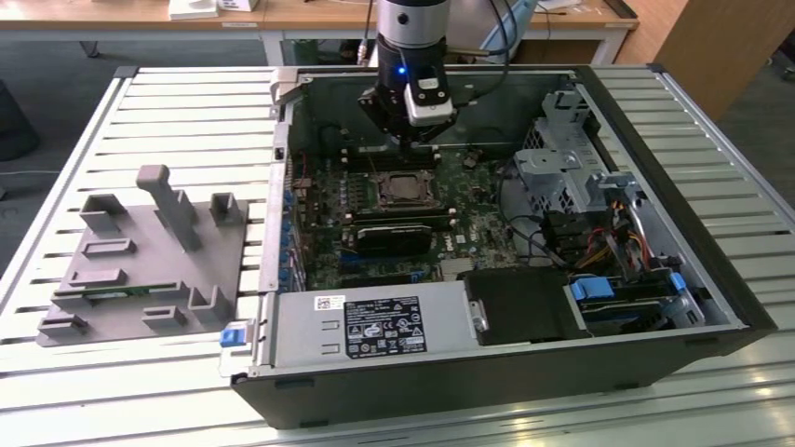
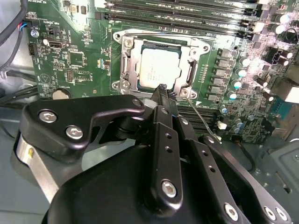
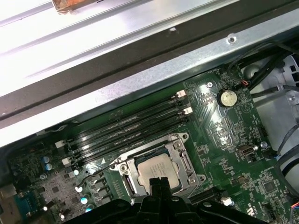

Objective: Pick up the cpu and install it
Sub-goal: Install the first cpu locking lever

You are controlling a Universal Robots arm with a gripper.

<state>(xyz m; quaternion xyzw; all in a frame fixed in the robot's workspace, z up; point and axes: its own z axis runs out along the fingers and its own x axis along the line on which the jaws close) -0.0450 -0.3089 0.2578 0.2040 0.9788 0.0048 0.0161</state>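
the cpu (image 2: 159, 70) sits in its socket (image 2: 128, 65); the tool (image 2: 163, 89) hangs above, fingers pressed together, empty.

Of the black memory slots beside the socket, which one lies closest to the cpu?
The slot that runs right along the socket frame holding the cpu. The other slots lie parallel behind it, farther toward the case wall.

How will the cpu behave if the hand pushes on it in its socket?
The cpu looks thin, flat and rigid, so probably no flexing. Its shiny metal top may be slippery. Sitting inside the socket frame, it likely cannot slide sideways.
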